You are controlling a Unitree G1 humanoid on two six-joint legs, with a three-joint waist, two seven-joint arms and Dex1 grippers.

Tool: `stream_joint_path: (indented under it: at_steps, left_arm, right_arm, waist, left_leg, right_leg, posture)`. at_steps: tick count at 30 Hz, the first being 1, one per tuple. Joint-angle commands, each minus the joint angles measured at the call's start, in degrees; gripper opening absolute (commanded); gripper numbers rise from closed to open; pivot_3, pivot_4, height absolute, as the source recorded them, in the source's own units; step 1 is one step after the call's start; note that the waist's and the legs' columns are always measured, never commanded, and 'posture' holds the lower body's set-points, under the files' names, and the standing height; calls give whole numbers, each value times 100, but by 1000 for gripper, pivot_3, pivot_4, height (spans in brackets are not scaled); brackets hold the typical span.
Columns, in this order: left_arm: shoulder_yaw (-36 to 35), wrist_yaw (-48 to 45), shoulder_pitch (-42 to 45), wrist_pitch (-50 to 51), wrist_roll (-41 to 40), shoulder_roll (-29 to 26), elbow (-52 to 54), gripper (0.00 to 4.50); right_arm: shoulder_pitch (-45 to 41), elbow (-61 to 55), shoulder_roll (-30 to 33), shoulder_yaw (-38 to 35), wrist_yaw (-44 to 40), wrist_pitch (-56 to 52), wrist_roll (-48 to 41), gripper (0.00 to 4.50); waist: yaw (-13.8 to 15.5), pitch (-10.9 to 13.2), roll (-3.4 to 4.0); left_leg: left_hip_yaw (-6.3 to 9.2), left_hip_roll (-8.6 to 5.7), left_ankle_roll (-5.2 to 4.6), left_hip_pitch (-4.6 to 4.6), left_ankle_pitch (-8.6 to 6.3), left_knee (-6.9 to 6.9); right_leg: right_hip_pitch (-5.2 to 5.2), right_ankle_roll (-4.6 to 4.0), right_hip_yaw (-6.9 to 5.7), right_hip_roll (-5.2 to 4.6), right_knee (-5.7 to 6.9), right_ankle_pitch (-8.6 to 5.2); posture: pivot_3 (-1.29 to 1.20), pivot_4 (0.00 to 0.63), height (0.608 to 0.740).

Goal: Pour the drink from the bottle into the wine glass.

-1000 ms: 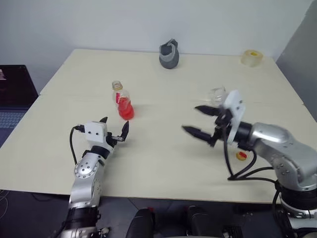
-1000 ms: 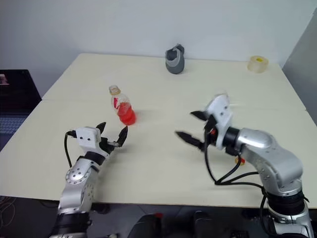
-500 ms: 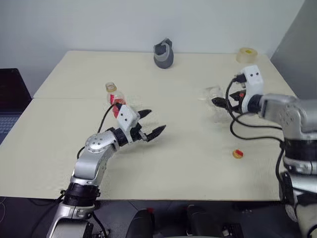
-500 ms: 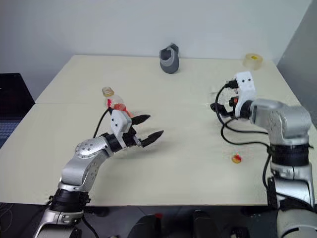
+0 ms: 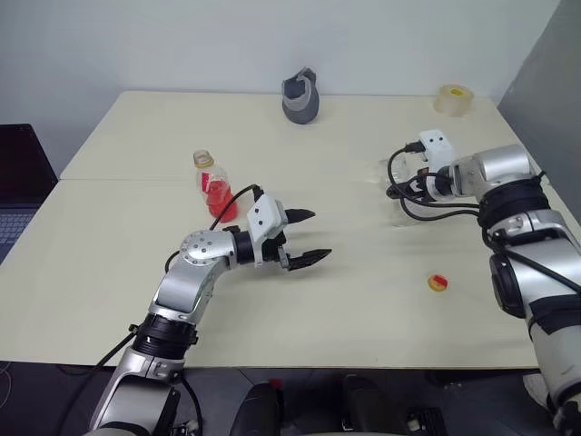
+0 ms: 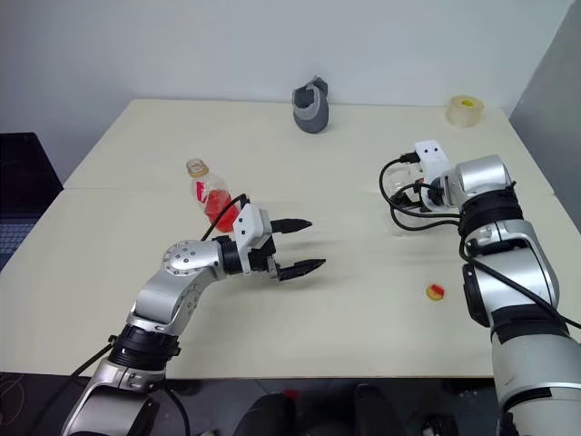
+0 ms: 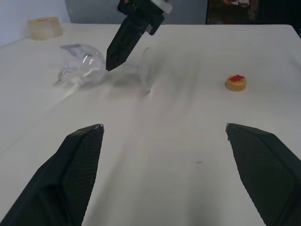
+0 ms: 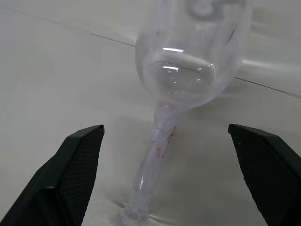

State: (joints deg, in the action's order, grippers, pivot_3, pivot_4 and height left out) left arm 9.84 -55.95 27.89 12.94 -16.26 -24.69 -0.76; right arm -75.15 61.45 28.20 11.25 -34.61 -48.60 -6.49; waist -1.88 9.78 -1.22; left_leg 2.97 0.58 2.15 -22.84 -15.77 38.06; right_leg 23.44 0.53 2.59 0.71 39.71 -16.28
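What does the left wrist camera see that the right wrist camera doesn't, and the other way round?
Left wrist view adds: the yellow-and-red cap, the tape roll, the open left gripper, and a black finger of the right gripper poised above the wine glass.
Right wrist view adds: a close look at faint pinkish marks on the stem, which lies between that open gripper's fingers.
Both: the wine glass lying on its side on the table.
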Motion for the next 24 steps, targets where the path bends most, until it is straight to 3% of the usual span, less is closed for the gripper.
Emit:
stream_joint_path:
  at_steps: [1,5,15,24]
  left_arm:
    - [57,-64,161,-124,60,37,10,4459]
    - [99,-77,232,-161,123,73,-34,4500]
    - [157,-109,185,-125,201,90,97,4500]
    - [192,-198,176,-112,229,55,90,4500]
  right_arm:
    - [-292,572,-143,195,-172,657,525,4500]
    - [-334,999,-282,382,-301,1105,1003,3595]
    - [-500,1296,-401,463,-507,1750,1732,151]
    - [-614,1112,-392,162,-928,1703,1759,123]
  waist:
    - [-2,0,0]
    - [-1,1,1]
    - [-8,1,3]
    - [-9,3,7]
  left_leg:
    - [0,1,0,1,0,0]
    - [0,-1,1,2,1,3]
    - [10,0,2,4,1,4]
    - [11,0,2,3,1,2]
  right_leg:
    - [1,0,0,0,3,0]
    - [4,0,2,1,17,0]
    - [6,0,6,0,20,0]
    - [10,0,9,0,21,0]
  posture:
    - [0,150,740]
    - [0,150,740]
    - [0,150,740]
    - [0,150,740]
